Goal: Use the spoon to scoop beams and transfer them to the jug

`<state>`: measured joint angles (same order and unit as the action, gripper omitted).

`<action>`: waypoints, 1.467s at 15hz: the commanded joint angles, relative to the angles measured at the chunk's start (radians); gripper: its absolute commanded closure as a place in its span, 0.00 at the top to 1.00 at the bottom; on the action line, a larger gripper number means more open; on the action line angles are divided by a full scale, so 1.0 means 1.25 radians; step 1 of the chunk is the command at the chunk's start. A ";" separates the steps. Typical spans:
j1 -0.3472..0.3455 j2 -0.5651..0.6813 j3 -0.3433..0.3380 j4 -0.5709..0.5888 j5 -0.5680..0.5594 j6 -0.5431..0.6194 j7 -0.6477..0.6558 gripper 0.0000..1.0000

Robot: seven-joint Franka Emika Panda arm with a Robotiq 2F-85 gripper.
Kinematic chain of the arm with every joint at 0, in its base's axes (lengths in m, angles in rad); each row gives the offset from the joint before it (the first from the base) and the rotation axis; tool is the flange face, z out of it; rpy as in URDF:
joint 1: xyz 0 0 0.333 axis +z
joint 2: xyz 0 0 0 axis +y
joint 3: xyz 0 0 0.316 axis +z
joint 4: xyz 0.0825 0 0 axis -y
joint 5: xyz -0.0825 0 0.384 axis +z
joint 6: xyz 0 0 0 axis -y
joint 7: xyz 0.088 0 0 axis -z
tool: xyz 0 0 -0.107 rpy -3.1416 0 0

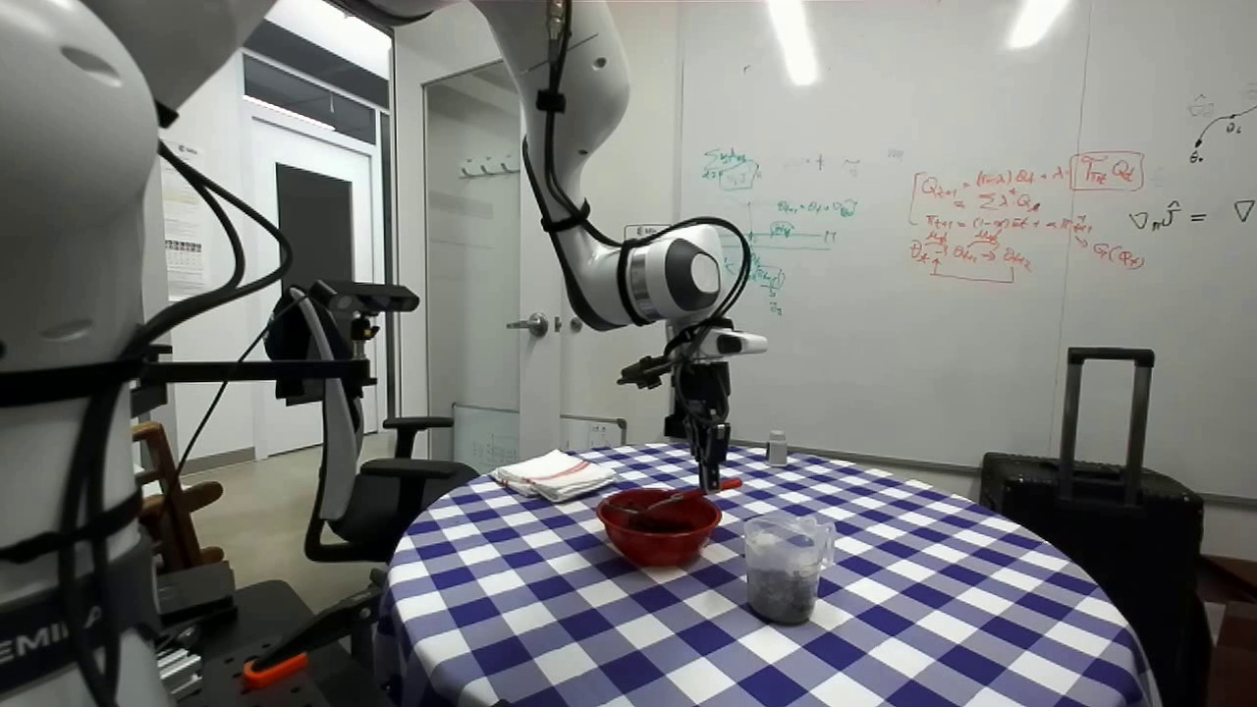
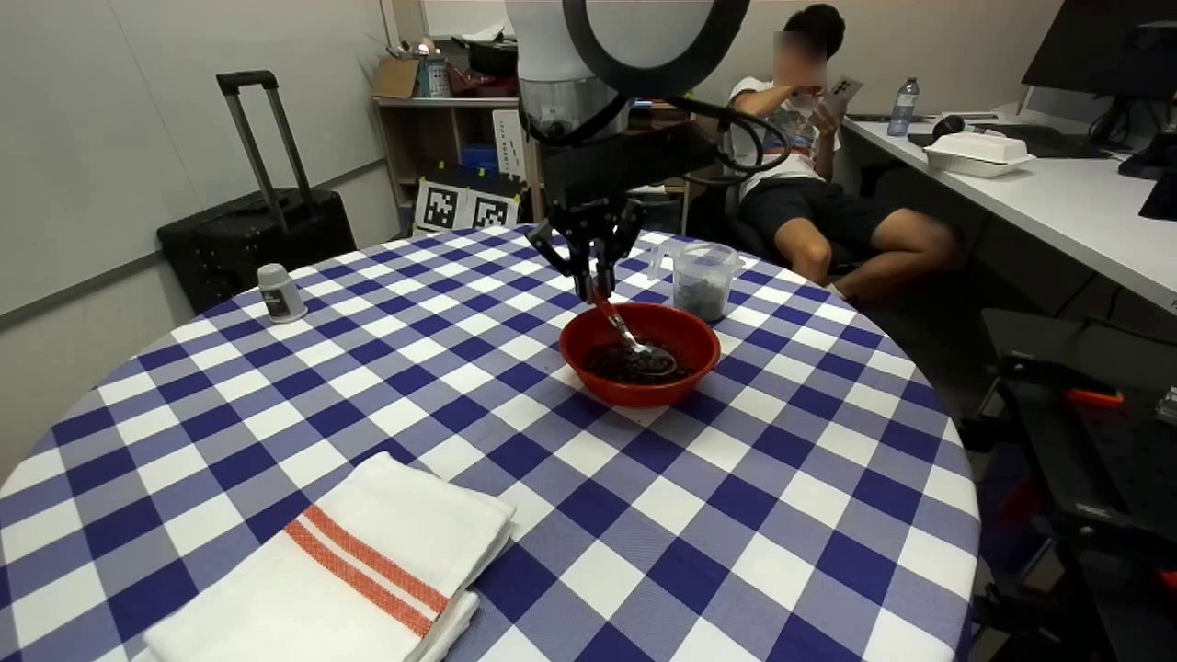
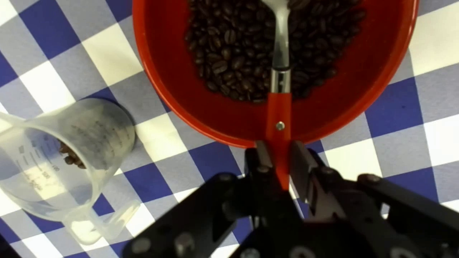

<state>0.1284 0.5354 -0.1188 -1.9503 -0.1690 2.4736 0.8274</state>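
Observation:
The spoon [image 3: 279, 111] has a red handle and a silver metal shaft. In an exterior view its scooping end [image 2: 653, 360] lies in dark beans [image 3: 233, 61] in the red bowl [image 2: 644, 395]. Its handle slopes up over the rim. My gripper [image 3: 279, 152] is shut on the handle at the bowl's rim. In both exterior views the gripper [image 1: 709, 481] points down there; it also shows here [image 2: 596, 291]. The translucent jug [image 1: 783, 570] stands upright beside the bowl, its lower part dark. In the wrist view some beans show inside the jug [image 3: 104, 132]. The spoon's tip is cut off there.
A folded white towel [image 2: 349, 570] with red stripes lies on the checkered table [image 2: 644, 533]. A small grey-white shaker [image 2: 280, 296] stands near the table's edge. A black suitcase [image 1: 1100, 530] stands beyond the table. A person [image 2: 800, 175] sits behind the table.

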 commanded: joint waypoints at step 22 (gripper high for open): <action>-0.120 -0.143 -0.103 -0.006 0.062 -0.016 -0.015 0.09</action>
<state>-0.0069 0.3841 -0.2297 -1.9338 -0.0837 2.4700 0.8029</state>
